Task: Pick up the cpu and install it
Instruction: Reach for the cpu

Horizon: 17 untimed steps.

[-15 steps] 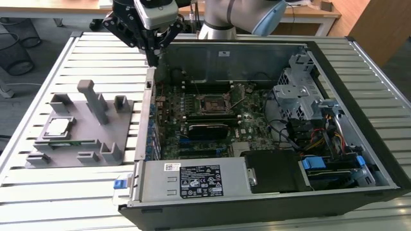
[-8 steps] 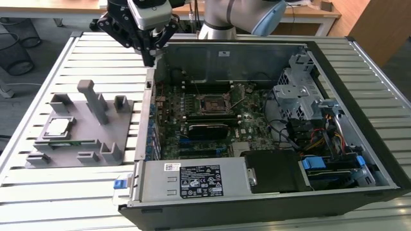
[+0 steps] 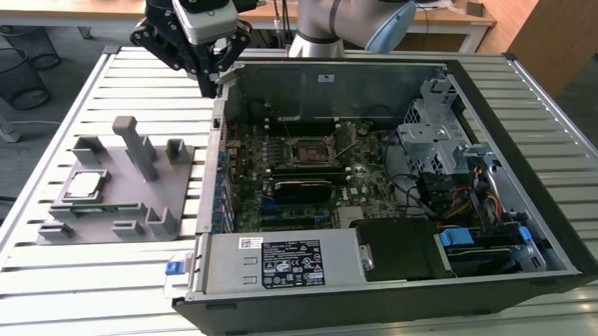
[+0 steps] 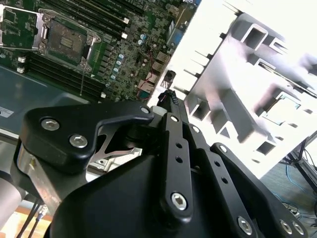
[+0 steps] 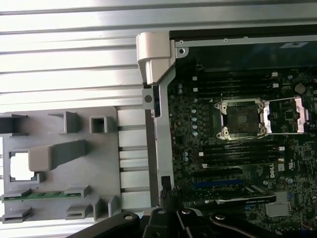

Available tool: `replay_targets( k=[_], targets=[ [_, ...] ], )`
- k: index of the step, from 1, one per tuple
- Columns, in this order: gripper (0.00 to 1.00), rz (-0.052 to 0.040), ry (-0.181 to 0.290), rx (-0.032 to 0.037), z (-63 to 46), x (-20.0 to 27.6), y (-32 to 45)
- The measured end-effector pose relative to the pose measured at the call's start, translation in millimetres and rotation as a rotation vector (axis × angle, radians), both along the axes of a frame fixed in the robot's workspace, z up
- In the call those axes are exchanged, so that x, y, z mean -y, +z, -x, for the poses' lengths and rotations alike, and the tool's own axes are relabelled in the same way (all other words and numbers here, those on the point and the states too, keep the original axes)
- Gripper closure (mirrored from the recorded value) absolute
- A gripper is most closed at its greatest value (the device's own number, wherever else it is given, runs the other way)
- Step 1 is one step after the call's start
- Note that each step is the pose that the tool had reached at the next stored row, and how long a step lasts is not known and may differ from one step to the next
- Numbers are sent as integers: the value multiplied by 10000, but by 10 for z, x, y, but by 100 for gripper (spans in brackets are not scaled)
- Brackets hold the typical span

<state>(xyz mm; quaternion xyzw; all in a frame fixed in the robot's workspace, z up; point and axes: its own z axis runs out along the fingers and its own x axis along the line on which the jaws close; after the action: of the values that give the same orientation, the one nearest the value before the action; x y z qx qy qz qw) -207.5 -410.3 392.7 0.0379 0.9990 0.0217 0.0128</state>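
Up at eleven o'clock in the exterior view is the black, link-armed gripper, hanging over the back corner of the open black computer case. Its fingers are pinched together with nothing between them (both wrist views show the tips meeting, right by the case's edge).

The small flat silvery-grey square cpu is not in the machine. It lies flat in a square pocket of the grey plastic holder tray, which sits on the slatted aluminium table at nine o'clock from the case. From the gripper that puts the cpu at about seven o'clock and well apart, nothing touching it. In the first wrist view it shows as a bright square.

Just beside it, at six o'clock, the long narrow green memory stick stands in its slot on the same tray.

Inside the case, the square black-framed motherboard socket sits near the middle of the green board, its metal retaining frame swung open in the first wrist view.
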Motion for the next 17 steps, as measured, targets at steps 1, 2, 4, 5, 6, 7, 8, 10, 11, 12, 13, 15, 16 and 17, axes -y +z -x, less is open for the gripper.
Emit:
replay_targets(
  k=[1, 2, 4, 5, 6, 7, 8, 10, 11, 12, 13, 15, 16, 17],
  targets=[
    [89, 0, 0, -1, 12, 2, 0],
    [89, 0, 1, 0, 24, 4, 0],
    [89, 0, 0, 0, 52, 10, -2],
    [89, -1, 0, 0, 66, 14, -3],
    [89, 0, 0, 0, 81, 19, -4],
    [89, -1, -1, 1, 97, 24, -4],
    [89, -1, -1, 1, 111, 28, -5],
    [89, -1, 0, 1, 142, 39, -6],
    [89, -1, 0, 1, 158, 45, -6],
    [89, -1, 0, 0, 171, 50, -7],
    [89, 0, 0, 0, 182, 55, -7],
    [89, -1, 0, 0, 202, 63, -7],
    [89, -1, 1, 0, 208, 67, -7],
    [89, 0, 1, 0, 214, 73, -7]
  ],
)
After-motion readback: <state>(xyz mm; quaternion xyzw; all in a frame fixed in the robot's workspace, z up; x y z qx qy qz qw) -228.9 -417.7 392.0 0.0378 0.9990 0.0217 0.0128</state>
